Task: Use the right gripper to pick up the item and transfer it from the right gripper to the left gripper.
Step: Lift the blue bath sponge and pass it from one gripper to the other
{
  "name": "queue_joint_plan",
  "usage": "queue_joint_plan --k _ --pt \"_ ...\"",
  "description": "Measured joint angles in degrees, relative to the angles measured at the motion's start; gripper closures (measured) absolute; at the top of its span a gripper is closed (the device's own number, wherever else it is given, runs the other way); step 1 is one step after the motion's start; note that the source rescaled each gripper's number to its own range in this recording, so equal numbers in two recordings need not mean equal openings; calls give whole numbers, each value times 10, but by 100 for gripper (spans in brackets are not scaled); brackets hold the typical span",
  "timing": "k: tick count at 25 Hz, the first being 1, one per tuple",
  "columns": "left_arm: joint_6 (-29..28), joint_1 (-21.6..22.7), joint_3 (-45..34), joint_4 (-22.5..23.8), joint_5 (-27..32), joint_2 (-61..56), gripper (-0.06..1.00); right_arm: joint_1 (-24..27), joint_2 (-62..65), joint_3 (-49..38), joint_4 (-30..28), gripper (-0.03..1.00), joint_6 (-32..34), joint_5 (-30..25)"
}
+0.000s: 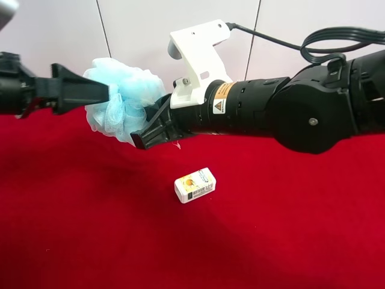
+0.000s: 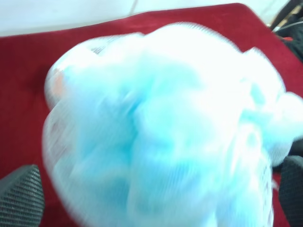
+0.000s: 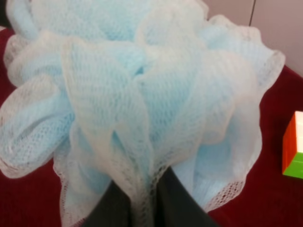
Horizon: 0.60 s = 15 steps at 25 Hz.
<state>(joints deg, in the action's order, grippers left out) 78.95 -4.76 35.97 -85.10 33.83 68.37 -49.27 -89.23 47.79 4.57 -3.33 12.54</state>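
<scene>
The item, a fluffy light-blue mesh pouf (image 1: pixel 120 99), hangs in the air above the red cloth. My right gripper (image 1: pixel 141 137), on the thick arm with the white bracket (image 1: pixel 195 57), is shut on its lower edge. The right wrist view shows the mesh (image 3: pixel 142 94) pinched between the black jaws of the right gripper (image 3: pixel 142 208). My left gripper (image 1: pixel 101 91) reaches in from the exterior high view's left and its tip touches the pouf. In the left wrist view the blurred pouf (image 2: pixel 165 132) fills the space between the wide-apart fingers (image 2: pixel 19 198) of the open left gripper (image 2: pixel 156 198).
A small white printed carton (image 1: pixel 195 185) lies on the red cloth (image 1: pixel 90 229) below the arms. A multicoloured puzzle cube (image 3: pixel 293 146) shows at the edge of the right wrist view. A light panelled wall (image 1: pixel 138 24) stands behind.
</scene>
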Motion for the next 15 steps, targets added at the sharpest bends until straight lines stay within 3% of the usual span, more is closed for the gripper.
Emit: queue_joint_plan --k 9,13,15 --pt "19 -97 62 -24 -55 90 -6 1 0 0 0 96 1 -3" --pt "20 -108 72 -24 -77 97 -5 1 0 0 0 96 1 -6" --pt "21 -108 73 -24 -85 97 3 1 0 0 0 96 1 -7"
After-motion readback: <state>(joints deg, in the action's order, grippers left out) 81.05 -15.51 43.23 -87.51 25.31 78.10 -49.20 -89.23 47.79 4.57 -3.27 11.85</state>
